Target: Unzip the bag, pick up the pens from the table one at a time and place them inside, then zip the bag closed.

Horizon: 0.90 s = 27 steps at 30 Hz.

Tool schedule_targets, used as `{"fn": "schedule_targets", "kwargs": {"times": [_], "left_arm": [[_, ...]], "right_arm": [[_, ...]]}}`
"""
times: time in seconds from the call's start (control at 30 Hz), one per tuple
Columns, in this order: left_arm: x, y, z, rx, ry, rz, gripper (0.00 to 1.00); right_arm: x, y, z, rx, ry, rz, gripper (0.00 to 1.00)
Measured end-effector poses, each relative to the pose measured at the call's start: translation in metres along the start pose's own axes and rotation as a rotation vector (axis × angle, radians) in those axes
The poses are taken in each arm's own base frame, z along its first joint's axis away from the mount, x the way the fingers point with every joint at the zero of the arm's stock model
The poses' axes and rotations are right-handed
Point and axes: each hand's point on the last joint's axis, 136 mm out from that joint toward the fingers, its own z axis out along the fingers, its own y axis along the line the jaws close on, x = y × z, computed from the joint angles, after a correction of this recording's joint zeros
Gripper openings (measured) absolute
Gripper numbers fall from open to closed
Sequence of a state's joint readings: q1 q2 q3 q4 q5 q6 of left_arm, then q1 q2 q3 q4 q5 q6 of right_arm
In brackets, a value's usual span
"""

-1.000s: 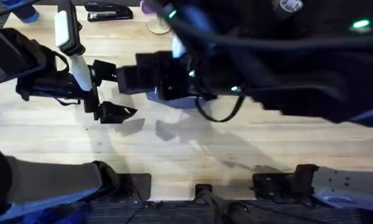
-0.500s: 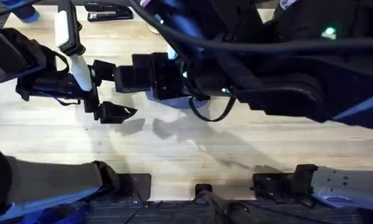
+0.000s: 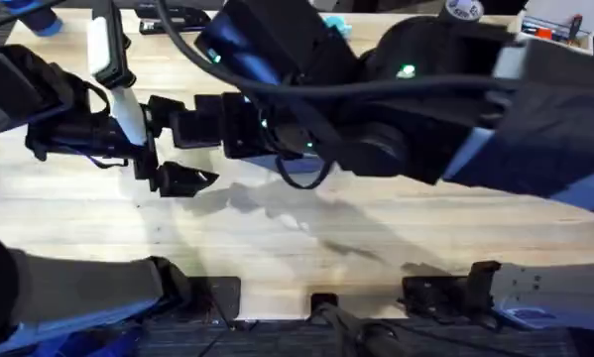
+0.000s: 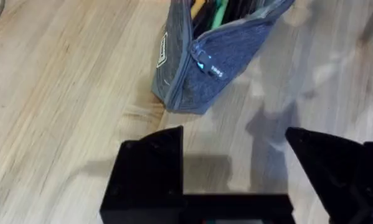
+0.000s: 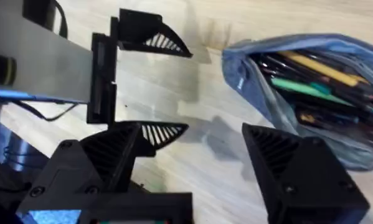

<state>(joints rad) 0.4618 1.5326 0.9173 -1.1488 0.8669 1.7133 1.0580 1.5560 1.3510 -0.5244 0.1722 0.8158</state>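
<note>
Grey-blue bag [image 4: 218,55] down on the table [image 4: 61,106], zipper wide open, mouth gaping. Stuffed with pens [image 5: 311,84]: a yellow one, a green one, some dark ones, all lying along the length of the bag. Small white label [image 4: 163,50] sewn on one end, with writing too tiny to read. Tiny white print beside the light blue zipper pull [image 4: 202,64], also too small to read.

Left claw [image 4: 242,177] spread wide, holding nothing. Bag just past its two black fingers [image 4: 152,168], near but not touching, with bare wood between. End of the bag with the label turned toward this claw.

Right claw [image 5: 198,171] spread wide too, nothing between its fingers. Bag close by one finger of this claw, open mouth facing up at the camera. No touching there either.

From the right wrist camera, left claw across from the right claw, fingers apart, beside the end of the bag.

From above, left claw left of the middle of the frame, low over the table, both fingers pointing right. Big dark right arm [image 3: 406,109] reaching across the top half of the frame and covering the spot just right of that claw. Black stapler [image 3: 173,15] at the top edge, left of centre. White organiser [image 3: 554,25] with orange markers in the upper right corner.
</note>
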Motion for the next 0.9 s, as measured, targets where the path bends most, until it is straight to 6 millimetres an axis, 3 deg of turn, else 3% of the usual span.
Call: {"fn": "schedule_targets", "kwargs": {"times": [0.17,0.5,0.9], "left_arm": [[0.0,0.0,0.0,0.0,0.0,0.0,0.993],[0.0,0.0,0.0,0.0,0.0,0.0,0.993],[0.0,0.0,0.0,0.0,0.0,0.0,0.993]], "right_arm": [[-0.006,0.008,0.008,-0.026,-0.025,0.005,0.997],[0.003,0.005,0.04,-0.002,-0.002,0.005,0.997],[0.002,-0.022,0.071,0.071,0.019,0.081,0.996]]}}
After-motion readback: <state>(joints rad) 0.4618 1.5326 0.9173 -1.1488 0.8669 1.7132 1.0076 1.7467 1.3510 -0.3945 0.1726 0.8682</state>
